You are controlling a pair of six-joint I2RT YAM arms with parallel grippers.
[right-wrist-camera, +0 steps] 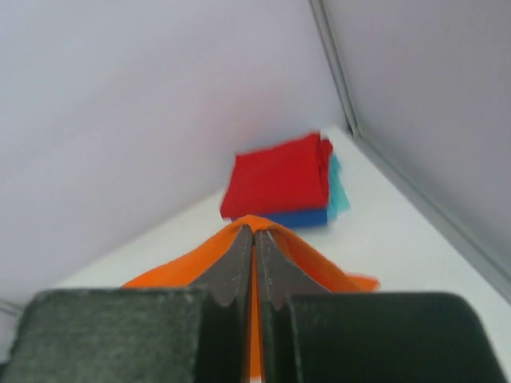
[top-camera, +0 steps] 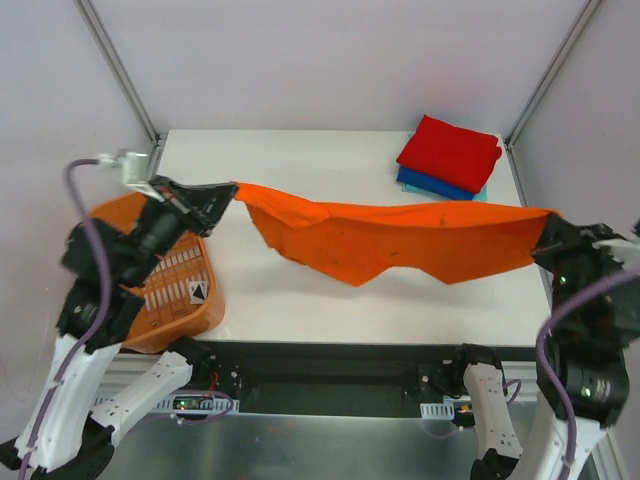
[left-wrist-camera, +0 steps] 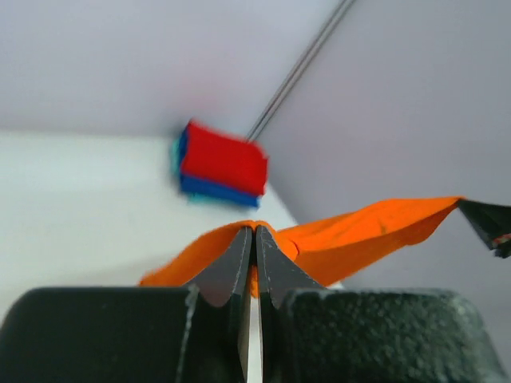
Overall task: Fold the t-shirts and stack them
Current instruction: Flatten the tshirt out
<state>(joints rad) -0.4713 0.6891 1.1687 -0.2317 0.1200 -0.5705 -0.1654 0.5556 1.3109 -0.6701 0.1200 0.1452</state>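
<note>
Item 1. Rigid orange plastic slotted basket (top-camera: 170, 290): at the table's left edge, tilted, with a ribbed slotted wall and a pale label panel; partly hidden by the left arm.

Item 2. Left gripper (top-camera: 230, 193): black, two wedge-shaped fingers pressed together on one end of the shirt, with a fold of cloth pinched at the tips.

Item 3. Bright orange cloth t-shirt (top-camera: 400, 240): soft and creased, with faint dark specks. It hangs in the air above the white flat table (top-camera: 300, 290), pulled into a long band between both grippers. The top edge is nearly straight; the lower edge sags to a blunt point near the middle.

Item 4. Folded stack at the far right corner of the table: red folded t-shirt (top-camera: 450, 152) on top, squarish and smooth; blue folded t-shirt (top-camera: 430, 185) beneath it, only its edge showing; pale teal folded t-shirt (top-camera: 482, 195) at the bottom, a thin sliver visible.

Item 5. Right gripper (top-camera: 548, 232): black, fingers clamped together on the shirt's other end, at the table's right edge.
</note>
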